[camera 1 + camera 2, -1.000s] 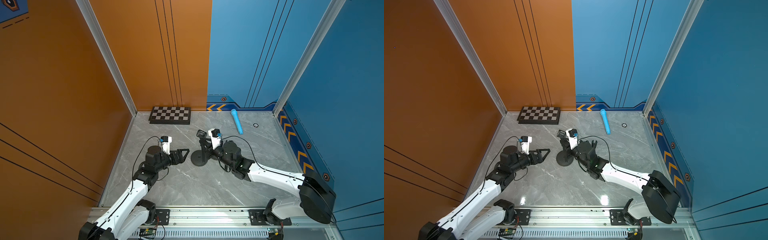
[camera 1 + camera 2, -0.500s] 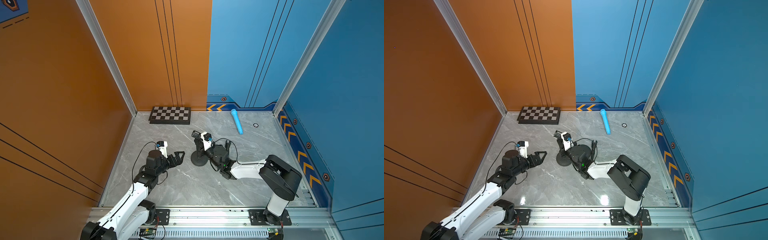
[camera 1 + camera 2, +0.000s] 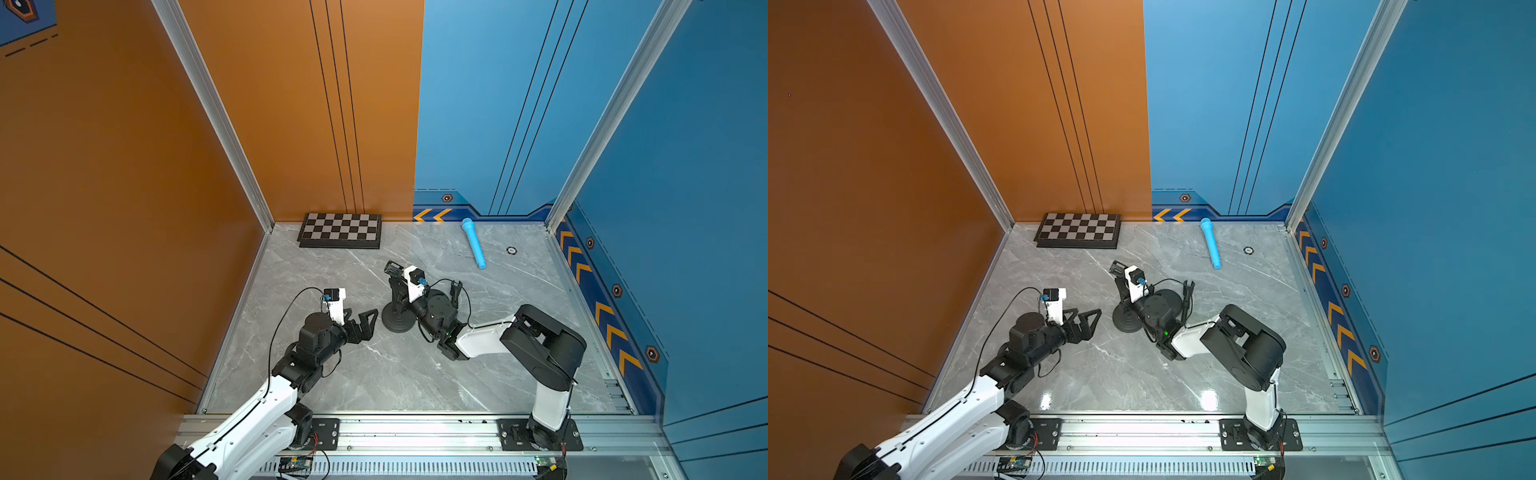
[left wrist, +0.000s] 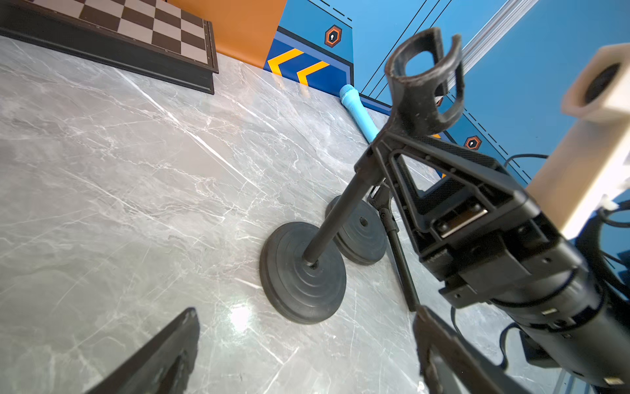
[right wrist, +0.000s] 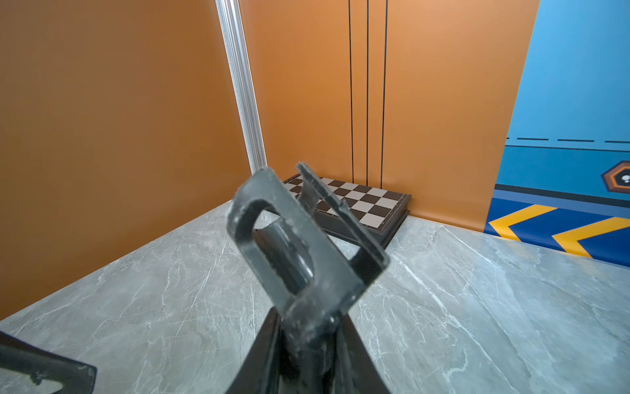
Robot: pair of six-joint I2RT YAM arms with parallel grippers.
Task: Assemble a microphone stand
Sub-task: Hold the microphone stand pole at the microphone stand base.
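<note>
Right pincer (image 4: 375,153) clamps the stiff, probably bottom-heavy microphone stand (image 3: 397,320) high on its pole (image 4: 335,218); left pincer (image 3: 368,326) gapes empty.

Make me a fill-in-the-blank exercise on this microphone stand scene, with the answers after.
The stand is held by the ____ gripper, just below its clip.
The left gripper stands ____ beside the stand's base.
The microphone, not yet in the clip, is ____ in colour.
The chessboard lies against the ____ wall.
Missing words: right; open; blue; orange.
</note>
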